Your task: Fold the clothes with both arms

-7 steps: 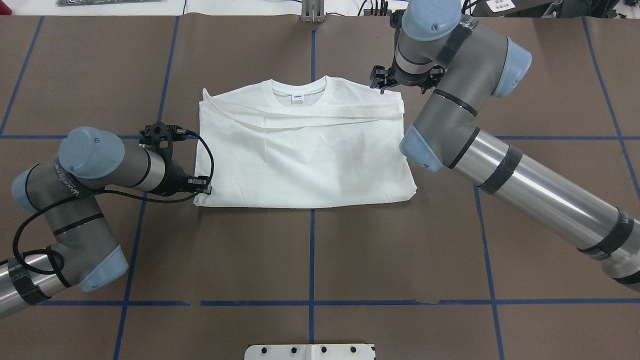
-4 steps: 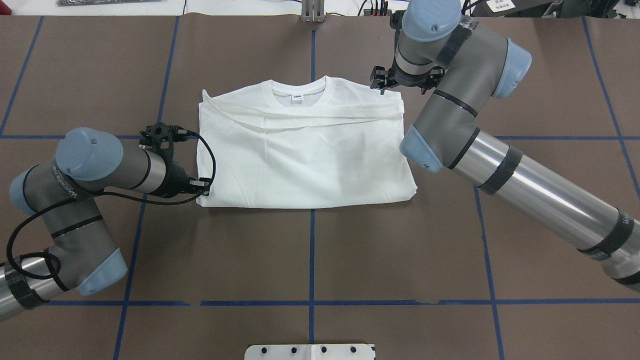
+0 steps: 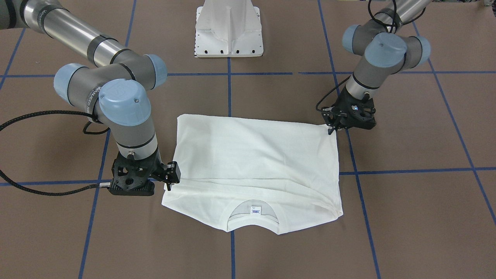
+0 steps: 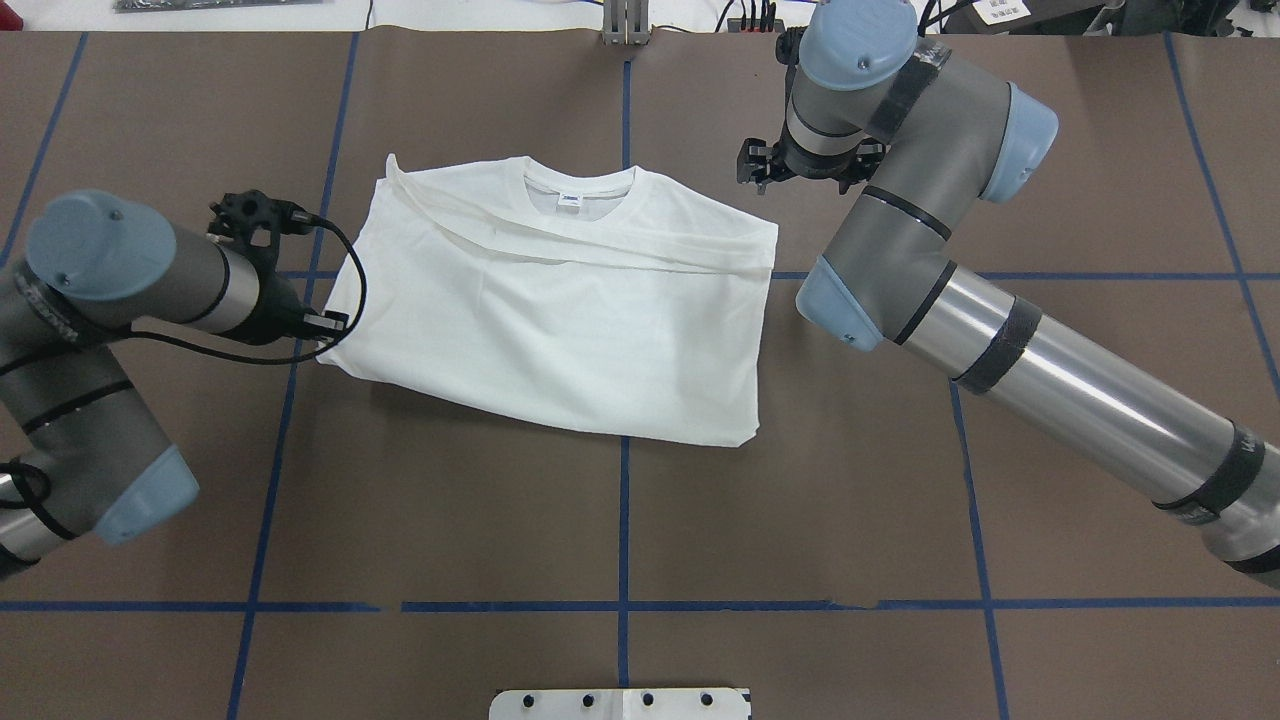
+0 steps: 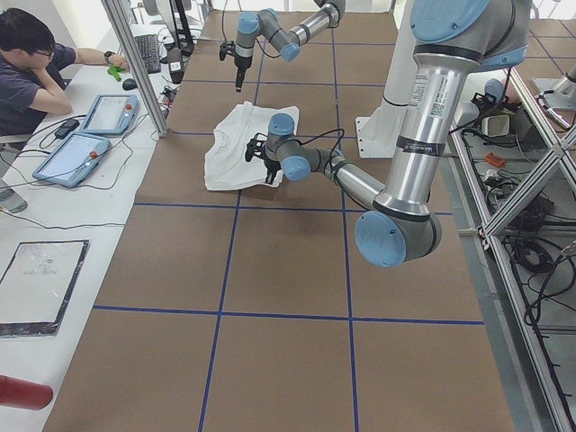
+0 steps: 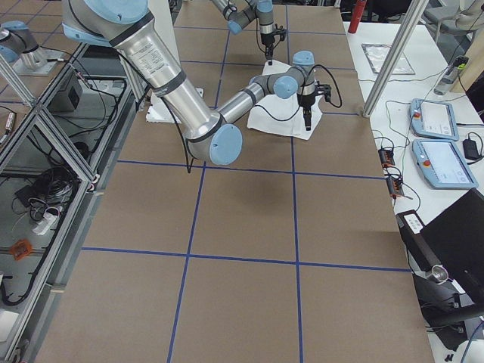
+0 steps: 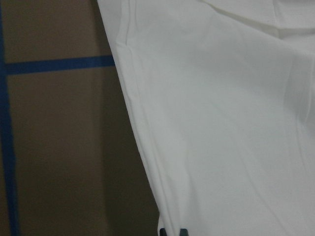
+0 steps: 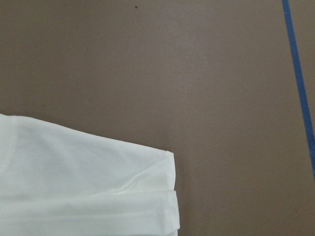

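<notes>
The white long-sleeved T-shirt (image 4: 560, 300) lies folded on the brown table, collar (image 4: 575, 190) at the far side, sleeves folded across the chest and skewed to the left. No printed text shows except on the neck label. My left gripper (image 4: 328, 323) is shut on its near-left corner, and its fingertips show at the cloth edge in the left wrist view (image 7: 172, 231). My right gripper (image 4: 750, 168) hovers beyond the shirt's far-right corner, apart from it, and looks open. The right wrist view shows only that corner (image 8: 74, 187) and no fingertips. The front view shows the shirt (image 3: 255, 155) and both grippers, left (image 3: 330, 130) and right (image 3: 167, 186).
The white pedestal base (image 3: 228, 31) stands at the robot's side of the table. Blue tape lines (image 4: 622, 520) grid the brown surface. An operator (image 5: 27, 63) sits at a side desk with tablets (image 5: 76, 153) past the table's far edge.
My left gripper has moved left and farther from the robot with the shirt corner in it, dragging the whole shirt left and skewing it. The right gripper has barely moved.
</notes>
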Robot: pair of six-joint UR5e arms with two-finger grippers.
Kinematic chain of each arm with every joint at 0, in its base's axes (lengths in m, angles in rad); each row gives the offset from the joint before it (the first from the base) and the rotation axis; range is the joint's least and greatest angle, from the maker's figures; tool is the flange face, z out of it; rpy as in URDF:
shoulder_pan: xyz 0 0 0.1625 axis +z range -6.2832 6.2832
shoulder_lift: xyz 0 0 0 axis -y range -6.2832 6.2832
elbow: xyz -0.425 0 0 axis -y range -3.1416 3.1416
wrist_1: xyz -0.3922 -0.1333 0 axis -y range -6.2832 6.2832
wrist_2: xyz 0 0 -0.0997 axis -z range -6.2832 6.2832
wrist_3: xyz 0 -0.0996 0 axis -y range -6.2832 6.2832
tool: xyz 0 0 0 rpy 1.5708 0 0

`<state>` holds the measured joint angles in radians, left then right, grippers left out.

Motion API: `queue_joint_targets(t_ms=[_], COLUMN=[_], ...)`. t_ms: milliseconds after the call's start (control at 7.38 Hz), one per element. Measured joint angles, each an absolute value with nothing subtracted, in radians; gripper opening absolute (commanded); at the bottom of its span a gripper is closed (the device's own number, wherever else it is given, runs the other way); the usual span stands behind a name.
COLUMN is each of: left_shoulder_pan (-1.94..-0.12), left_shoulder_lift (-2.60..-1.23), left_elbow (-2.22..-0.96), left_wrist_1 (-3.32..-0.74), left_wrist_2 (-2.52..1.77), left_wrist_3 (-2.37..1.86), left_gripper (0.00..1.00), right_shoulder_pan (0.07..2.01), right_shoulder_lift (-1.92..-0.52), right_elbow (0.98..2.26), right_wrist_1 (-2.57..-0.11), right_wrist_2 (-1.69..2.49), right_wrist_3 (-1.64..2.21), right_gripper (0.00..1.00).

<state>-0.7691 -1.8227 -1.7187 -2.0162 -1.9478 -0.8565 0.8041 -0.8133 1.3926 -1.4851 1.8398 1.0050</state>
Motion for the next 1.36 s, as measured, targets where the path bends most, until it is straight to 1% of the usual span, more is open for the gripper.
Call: queue_joint_targets(t_ms=[136, 271, 678, 814, 949, 1356], left_shoulder_pan=[-0.843, -0.905, -0.983, -0.999, -1.015, -1.048], left_shoulder_lift=[-1.842, -1.899, -2.159, -2.215, -2.230, -2.173], left_elbow=[-1.651, -1.547, -1.184, -1.116, -1.105, -1.218], left_wrist_1=[-2.007, -2.004, -2.014, -2.017, -2.017, -2.011], left_wrist_2=[-1.946, -1.936, -1.878, -1.874, -1.875, -1.976], left_wrist_3=[-0.751, -0.672, -0.606, -0.605, -0.605, -0.605], left_gripper=[0.00, 0.00, 0.00, 0.99, 1.00, 1.00], right_shoulder_pan=[0.803, 0.800, 0.790, 0.787, 0.781, 0.727], right_shoulder_lift=[-0.812, -0.811, -0.811, -0.811, -0.809, -0.778], right_elbow=[1.393, 1.396, 1.406, 1.406, 1.405, 1.395], right_wrist_1=[-1.485, -1.485, -1.485, -1.485, -1.485, -1.485], right_wrist_2=[1.840, 1.840, 1.838, 1.838, 1.837, 1.818], right_wrist_3=[1.007, 1.011, 1.020, 1.021, 1.023, 1.110], right_gripper=[1.00, 1.00, 1.00, 1.00, 1.00, 0.99])
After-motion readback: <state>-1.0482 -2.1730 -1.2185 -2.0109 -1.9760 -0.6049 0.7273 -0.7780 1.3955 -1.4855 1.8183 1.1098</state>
